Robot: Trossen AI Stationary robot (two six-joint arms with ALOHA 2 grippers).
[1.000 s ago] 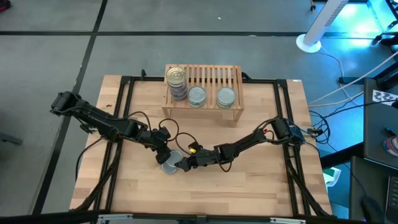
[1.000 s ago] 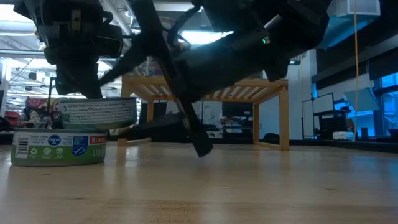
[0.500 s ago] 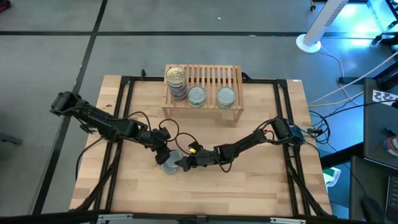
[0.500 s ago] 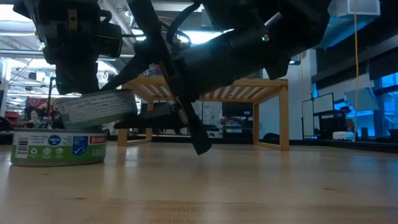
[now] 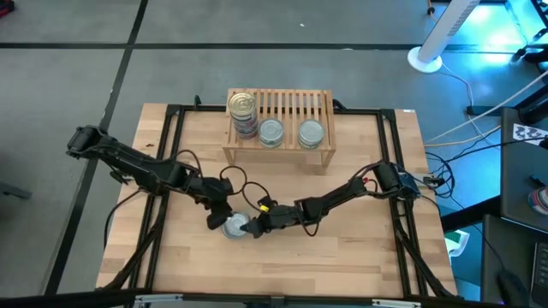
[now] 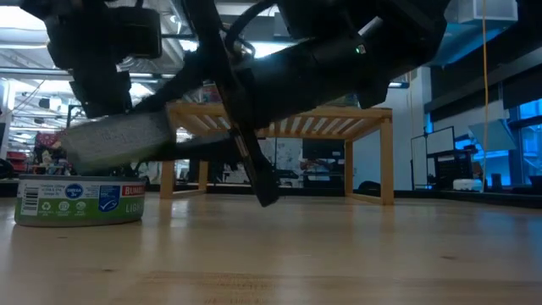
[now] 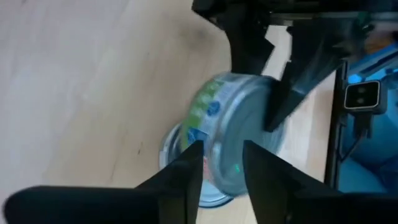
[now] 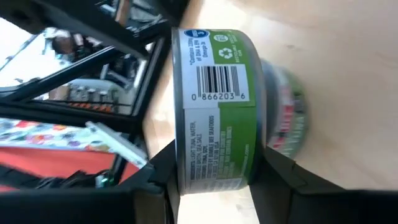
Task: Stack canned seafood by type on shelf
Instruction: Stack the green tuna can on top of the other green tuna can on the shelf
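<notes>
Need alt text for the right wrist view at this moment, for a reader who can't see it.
The right gripper closes on the sides of a green-labelled tin with a barcode, held above a second tin that lies blurred on the wooden table. Dark parts of the other arm cross the background.

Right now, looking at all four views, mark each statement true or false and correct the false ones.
1. The shelf carries a stack of tins and two single tins. True.
2. The right tool grips a green-labelled tin. True.
3. That tin lies flat on the wood. False: it hangs tilted above another tin on the table.
4. The left tool is up at the shelf. False: it is out over the table in front of the shelf, beside the right tool.
5. Tins cover the whole shelf top. False: one end shows bare slats.
</notes>
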